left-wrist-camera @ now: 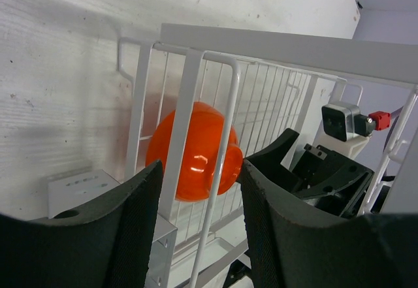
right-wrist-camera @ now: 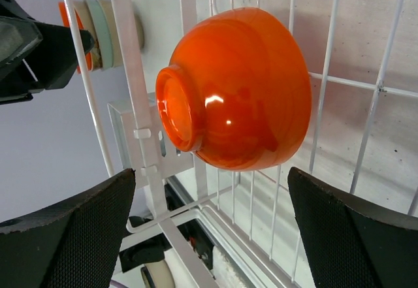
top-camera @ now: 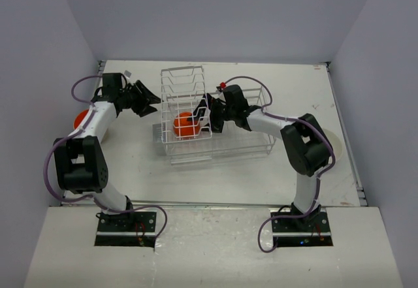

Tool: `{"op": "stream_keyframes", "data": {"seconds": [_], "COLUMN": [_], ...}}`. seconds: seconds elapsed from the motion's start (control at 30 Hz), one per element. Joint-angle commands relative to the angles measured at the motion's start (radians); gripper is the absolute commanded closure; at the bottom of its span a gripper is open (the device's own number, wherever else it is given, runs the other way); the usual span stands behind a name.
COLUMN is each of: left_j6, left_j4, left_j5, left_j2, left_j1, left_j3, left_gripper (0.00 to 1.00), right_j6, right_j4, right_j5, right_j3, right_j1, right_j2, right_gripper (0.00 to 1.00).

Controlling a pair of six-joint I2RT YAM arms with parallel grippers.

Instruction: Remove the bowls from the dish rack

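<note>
orange bowl [top-camera: 185, 125]: shiny, lay on its side in rack's left end | dish rack [top-camera: 183, 82]: white wire, stood flat | bowl stack [right-wrist-camera: 101, 30]: orange, green, cream, nested outside rack

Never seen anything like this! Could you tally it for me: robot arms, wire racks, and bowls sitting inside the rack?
Black-and-white robot arms: 2
White wire dish rack: 1
Glossy orange round bowl inside the rack: 1
Total: 4
</note>
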Motion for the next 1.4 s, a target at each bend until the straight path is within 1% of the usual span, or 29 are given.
{"op": "stream_keyframes", "data": {"seconds": [0.0, 0.37, 0.63, 0.87, 0.9, 1.0, 1.1, 1.3, 1.37], "left_j6": [0.004, 0.009, 0.015, 0.027, 0.029, 0.033, 0.033, 0.038, 0.038], "left_j4": [0.028, 0.023, 0.022, 0.017, 0.019, 0.014, 0.016, 0.016, 0.016], "left_j5": [0.017, 0.028, 0.032, 0.038, 0.042, 0.043, 0.042, 0.048, 0.049], "left_j2": [0.010, 0.024, 0.031, 0.038, 0.042, 0.047, 0.048, 0.050, 0.050], "left_j1": [0.011, 0.019, 0.024, 0.027, 0.027, 0.028, 0.028, 0.028, 0.028], "left_j3": [0.016, 0.031, 0.033, 0.024, 0.024, 0.033, 0.033, 0.031, 0.030], "left_gripper": [0.47, 0.47, 0.47, 0.47, 0.47, 0.47, 0.47, 0.47, 0.47], "right_j6": [0.017, 0.040, 0.010, 0.000, 0.003, -0.003, 0.004, -0.013, -0.005], "right_j4": [0.046, 0.071, 0.037, 0.114, 0.146, 0.152, 0.178, 0.184, 0.200], "right_j5": [-0.031, -0.044, -0.038, -0.060, -0.063, -0.048, -0.081, -0.080, -0.101], "right_j3": [0.010, 0.048, 0.099, 0.084, 0.076, 0.068, 0.079, 0.087, 0.088], "right_j1": [-0.004, -0.004, -0.006, -0.012, -0.013, -0.013, -0.015, -0.015, -0.013], "right_j2": [0.011, 0.087, 0.132, 0.140, 0.137, 0.123, 0.132, 0.126, 0.138], "right_gripper": [0.01, 0.01, 0.01, 0.04, 0.04, 0.05, 0.05, 0.07, 0.07]}}
